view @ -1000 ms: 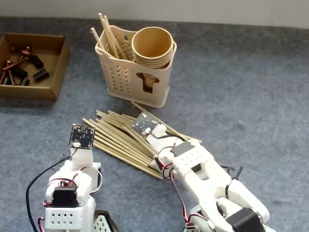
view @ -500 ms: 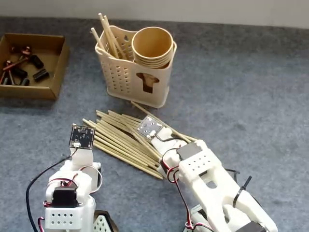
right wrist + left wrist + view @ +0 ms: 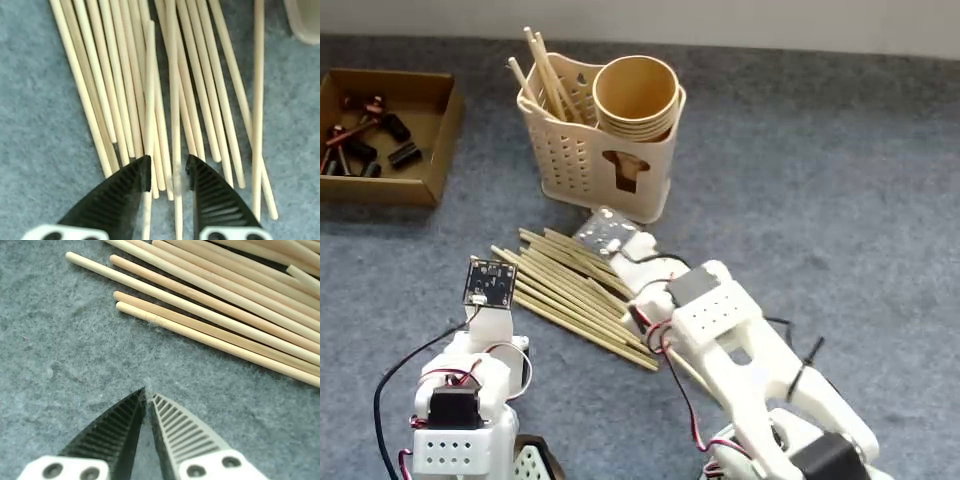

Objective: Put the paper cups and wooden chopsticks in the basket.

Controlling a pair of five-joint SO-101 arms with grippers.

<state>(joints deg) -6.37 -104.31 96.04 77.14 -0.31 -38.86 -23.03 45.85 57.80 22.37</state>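
On grey surface, in front of basket: pile of wooden chopsticks. R gripper right over pile, open a bit, 2 sticks between tips. L gripper closed tight, holding nothing, near stick ends. In basket already: paper cups, stacked, w/ a few more sticks.

Cups in basket, chopsticks in frt

Grey felt table carries chopsticks, basket, cardboard box.
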